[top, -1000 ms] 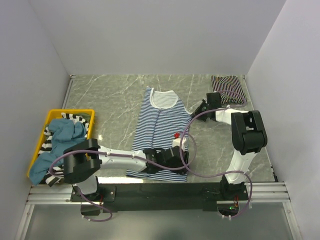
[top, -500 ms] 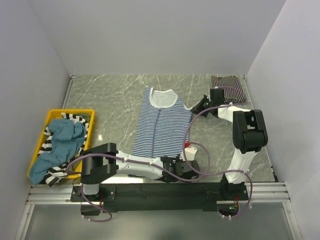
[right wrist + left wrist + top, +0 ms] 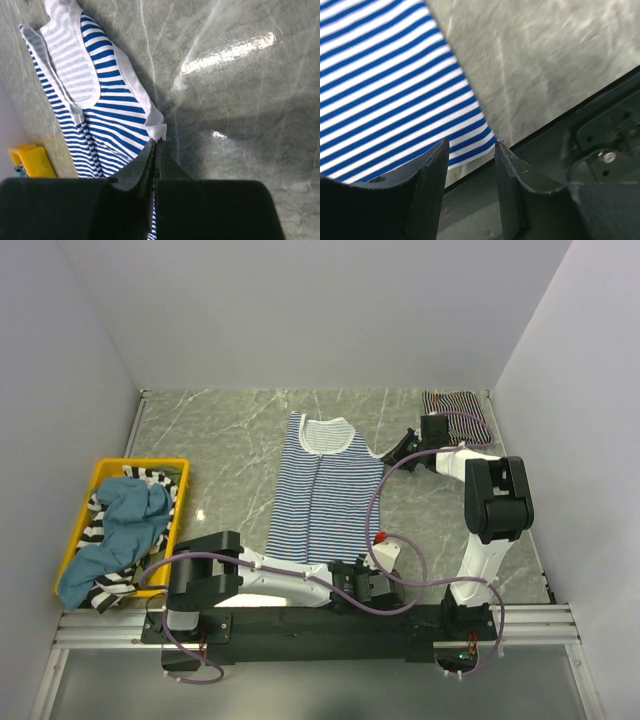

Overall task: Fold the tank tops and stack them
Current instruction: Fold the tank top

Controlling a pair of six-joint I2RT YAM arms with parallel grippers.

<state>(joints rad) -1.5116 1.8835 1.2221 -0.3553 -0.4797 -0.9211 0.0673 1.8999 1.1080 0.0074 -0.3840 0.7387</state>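
A blue-and-white striped tank top (image 3: 325, 495) lies flat mid-table, neck toward the back. My right gripper (image 3: 397, 451) is shut on the white trim at its right shoulder; the right wrist view shows that trim corner (image 3: 157, 131) pinched at the tips of the right gripper (image 3: 155, 143). My left gripper (image 3: 360, 585) sits low at the top's near right hem corner. In the left wrist view the left gripper (image 3: 471, 146) is open, the hem corner (image 3: 481, 146) showing just beyond its fingertips, with nothing held. A folded dark striped tank top (image 3: 457, 418) rests at the back right.
A yellow basket (image 3: 140, 462) at the left holds a teal cloth (image 3: 130, 512) and black-and-white striped fabric (image 3: 152, 478). The black base rail (image 3: 600, 135) runs right in front of the hem corner. Grey walls close in the table on three sides.
My left gripper has shifted slightly toward the near edge, staying by the hem's right corner. The right gripper has stayed shut on the shoulder trim.
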